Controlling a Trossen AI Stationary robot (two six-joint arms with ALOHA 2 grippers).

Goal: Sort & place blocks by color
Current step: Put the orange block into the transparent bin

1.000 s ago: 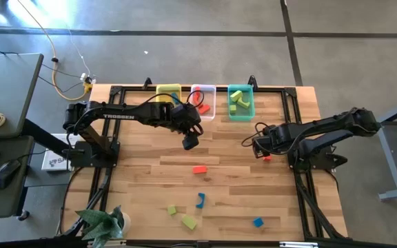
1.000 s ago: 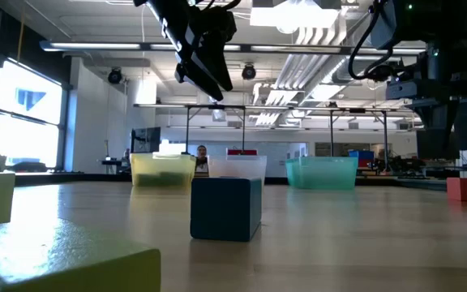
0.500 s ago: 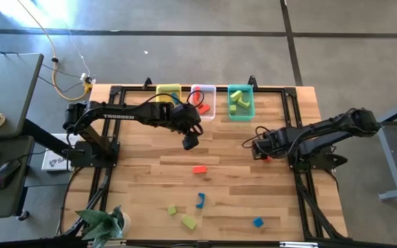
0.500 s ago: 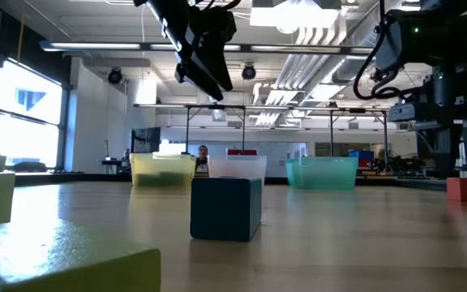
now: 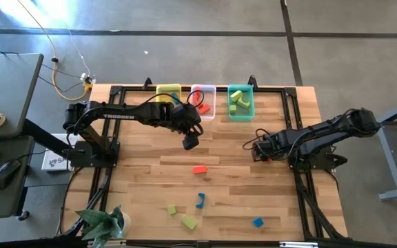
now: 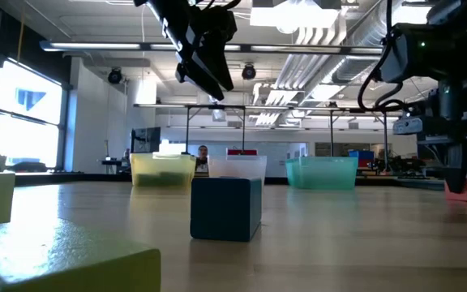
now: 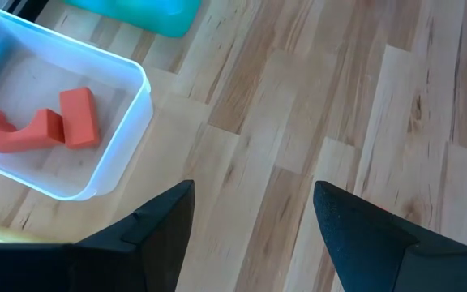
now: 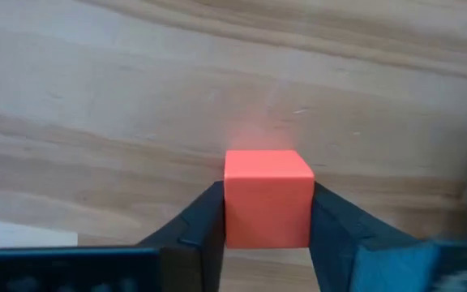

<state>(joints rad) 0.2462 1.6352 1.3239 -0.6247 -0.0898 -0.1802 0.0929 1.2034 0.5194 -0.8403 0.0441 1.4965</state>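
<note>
My right pincer (image 8: 267, 212) is down on the worktop (image 5: 150, 179) near its right edge, both fingers (image 8: 199, 223) pressed against the sides of a red-orange cube (image 8: 267, 198), clamped on it while it sits on the wood. My left pincer (image 5: 190, 141) hangs in the air just in front of the bins at the far edge, its fingers apart with nothing between them. Below it, the clear bin (image 7: 124, 130) holds two red-orange blocks (image 7: 79, 118). The teal bin (image 5: 247, 110) beside it holds yellow-green blocks (image 5: 236, 100), and the yellow bin (image 5: 169, 89) stands on the clear one's other side. Loose on the worktop: a red-orange bar (image 5: 199, 169) near the middle, and toward the near edge a blue arch (image 5: 200, 200), two yellow-green blocks (image 5: 189, 221) and a blue cube (image 5: 258, 222)
</note>
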